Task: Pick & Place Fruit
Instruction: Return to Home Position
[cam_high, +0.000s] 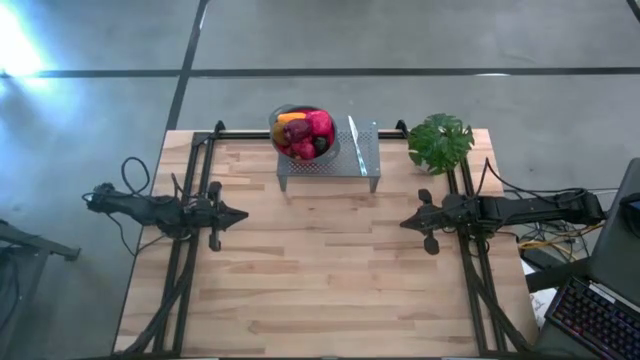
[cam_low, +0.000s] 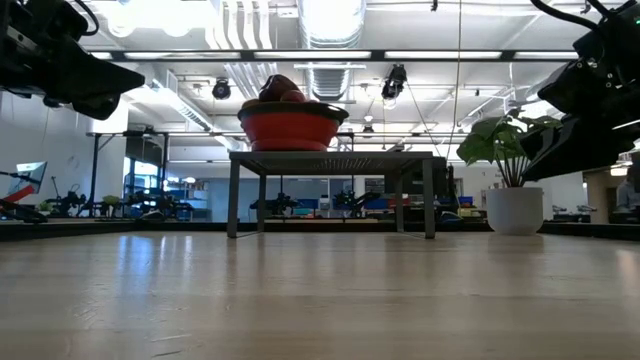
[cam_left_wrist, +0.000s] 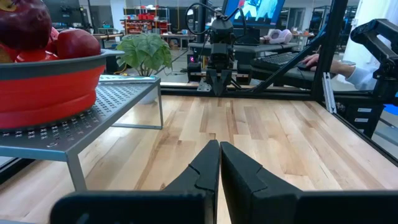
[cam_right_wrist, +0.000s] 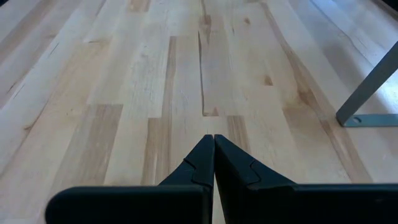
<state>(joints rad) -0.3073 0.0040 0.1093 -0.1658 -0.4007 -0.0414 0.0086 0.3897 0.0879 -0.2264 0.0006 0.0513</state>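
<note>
Left gripper (cam_left_wrist: 219, 144), right gripper (cam_right_wrist: 213, 137) closed; red bowl (cam_low: 292, 130) on shelf (cam_high: 355, 160) holds fruit (cam_high: 305, 132).

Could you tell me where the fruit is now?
High view: the fruit is piled in the red bowl on the metal shelf, left of the plant.
</note>
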